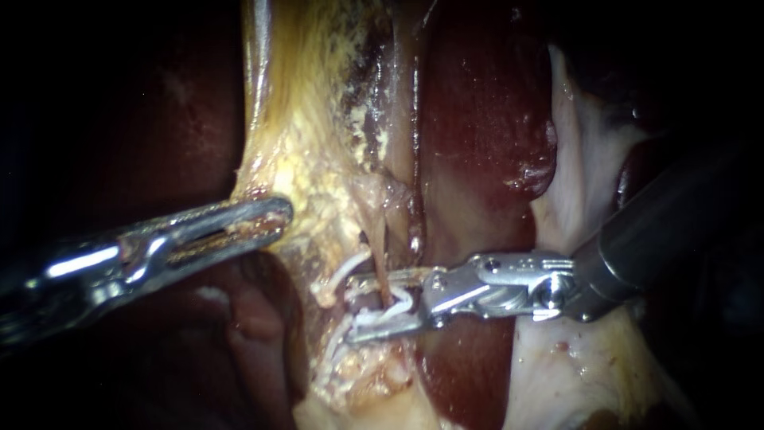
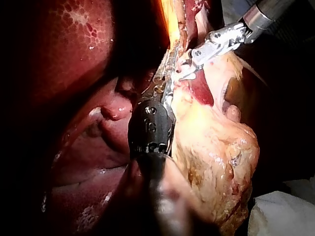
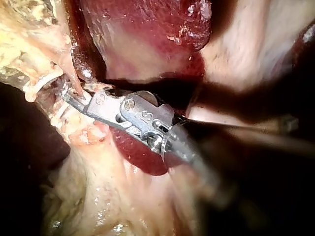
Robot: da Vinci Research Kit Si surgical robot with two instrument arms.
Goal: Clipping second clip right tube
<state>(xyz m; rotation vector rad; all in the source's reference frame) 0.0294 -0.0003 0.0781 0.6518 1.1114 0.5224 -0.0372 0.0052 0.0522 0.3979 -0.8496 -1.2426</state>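
A thin brownish tube runs down from the yellow fatty tissue between dark liver lobes. My right instrument comes in from the right. Its jaws stand open around this tube, with a gap between them. A white clip lies along the lower jaw. Just to the left, a white curved clip sits on the fatty strands. My left instrument comes in from the left, its jaws shut on the edge of the yellow tissue. The right wrist view shows my right instrument at the tube beside the white clip.
Dark red liver lies behind and to the right of the tube. Pale whitish tissue lies under the right shaft. In the left wrist view my left instrument lies beside fatty tissue, and white gauze lies beside the specimen.
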